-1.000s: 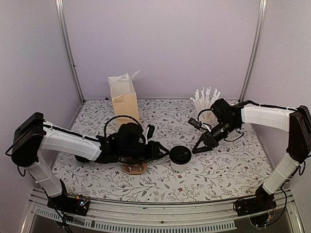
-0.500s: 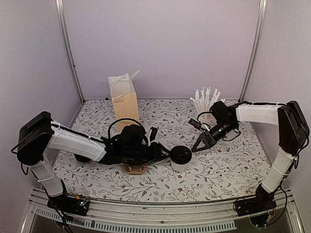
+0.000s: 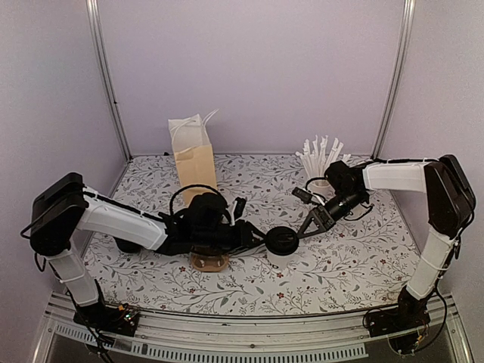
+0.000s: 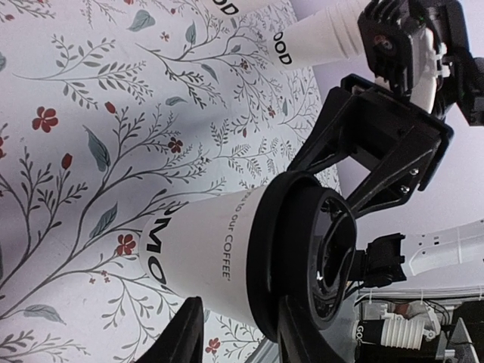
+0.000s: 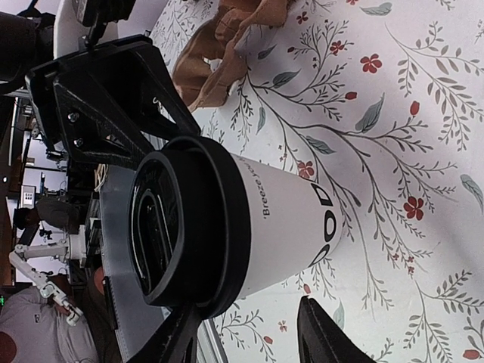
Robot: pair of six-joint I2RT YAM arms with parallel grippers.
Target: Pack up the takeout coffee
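Note:
One takeout coffee (image 3: 280, 243), a white paper cup with a black lid, stands upright on the floral table near the middle. It also shows in the left wrist view (image 4: 219, 246) and the right wrist view (image 5: 287, 215). My left gripper (image 3: 258, 237) is open at the cup's left side, and its fingers (image 4: 185, 333) sit beside the cup's lid. My right gripper (image 3: 305, 228) is open at the cup's right side, and its fingers (image 5: 321, 329) sit by the cup's lid. Neither gripper holds the cup. The brown paper bag (image 3: 194, 155) stands open at the back left.
A brown cardboard cup carrier (image 3: 209, 262) lies under my left wrist and shows in the right wrist view (image 5: 227, 45). A white cup of straws (image 3: 321, 160) stands at the back right, behind my right arm. Pale lilac walls close in the table on three sides.
My left gripper has edged right, up to the cup's lid. My right arm's upper part has swung back, and its gripper has stayed near the cup's right side. The cup has not moved.

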